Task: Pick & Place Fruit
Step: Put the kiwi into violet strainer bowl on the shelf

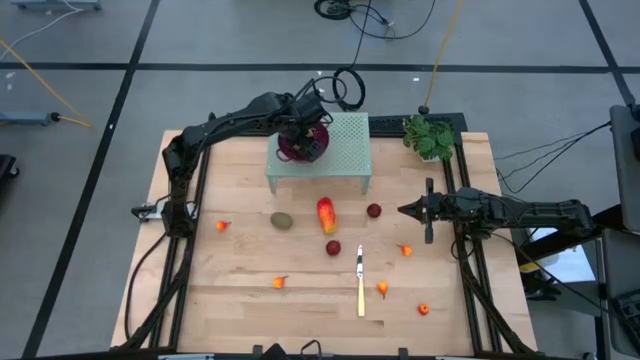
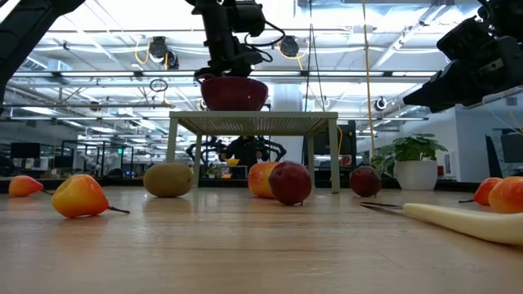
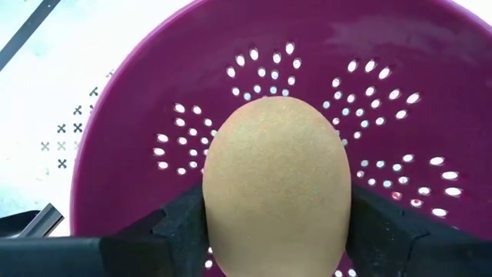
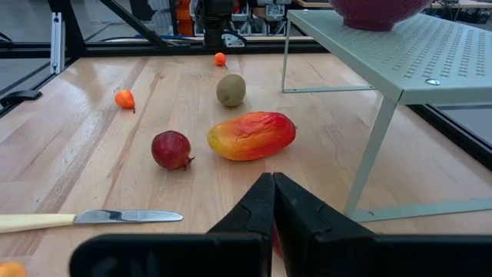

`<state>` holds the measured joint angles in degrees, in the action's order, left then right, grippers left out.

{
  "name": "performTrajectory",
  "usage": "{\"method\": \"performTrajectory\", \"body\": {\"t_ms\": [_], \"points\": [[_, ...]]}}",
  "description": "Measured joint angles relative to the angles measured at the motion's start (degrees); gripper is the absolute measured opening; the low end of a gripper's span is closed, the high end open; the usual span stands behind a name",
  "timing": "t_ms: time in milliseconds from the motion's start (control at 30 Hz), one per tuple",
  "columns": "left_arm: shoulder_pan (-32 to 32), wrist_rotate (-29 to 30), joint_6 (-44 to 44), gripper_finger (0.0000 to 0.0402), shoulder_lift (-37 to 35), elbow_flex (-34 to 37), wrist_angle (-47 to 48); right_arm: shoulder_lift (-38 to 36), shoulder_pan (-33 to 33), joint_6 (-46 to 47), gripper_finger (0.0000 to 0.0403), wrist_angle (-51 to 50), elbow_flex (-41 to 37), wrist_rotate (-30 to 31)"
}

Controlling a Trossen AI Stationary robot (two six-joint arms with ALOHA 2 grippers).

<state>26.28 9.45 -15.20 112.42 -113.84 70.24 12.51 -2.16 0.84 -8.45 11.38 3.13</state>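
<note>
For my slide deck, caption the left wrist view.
Left gripper holds a brown kiwi over the purple colander.

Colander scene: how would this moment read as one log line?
left pincer: gripping kiwi over colander | right pincer: shut, idle above table | mango: on table

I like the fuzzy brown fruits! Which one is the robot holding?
The brown oval fruit between the left hand's fingers, over the purple colander on the green shelf. The other brown one lies untouched on the table.

A speckled brown-green fruit (image 3: 275, 181) is showing centre frame against a purple colander (image 3: 131, 131) dotted with holes; an oblong fruit (image 4: 251, 135) is shading red to yellow.
</note>
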Motion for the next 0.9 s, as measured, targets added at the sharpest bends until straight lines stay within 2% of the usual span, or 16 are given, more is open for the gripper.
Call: {"method": "performTrajectory", "body": {"t_ms": [167,900], "points": [[0.0,0.0,0.0,0.0269,0.0,0.0,0.0,0.0,0.0,0.0,0.0004,0.0,0.0,0.0],[0.2,-0.6,-0.3,0.0271,-2.2,0.0,-1.2,0.0,0.0,0.0,0.0004,0.0,0.0,0.0]]}}
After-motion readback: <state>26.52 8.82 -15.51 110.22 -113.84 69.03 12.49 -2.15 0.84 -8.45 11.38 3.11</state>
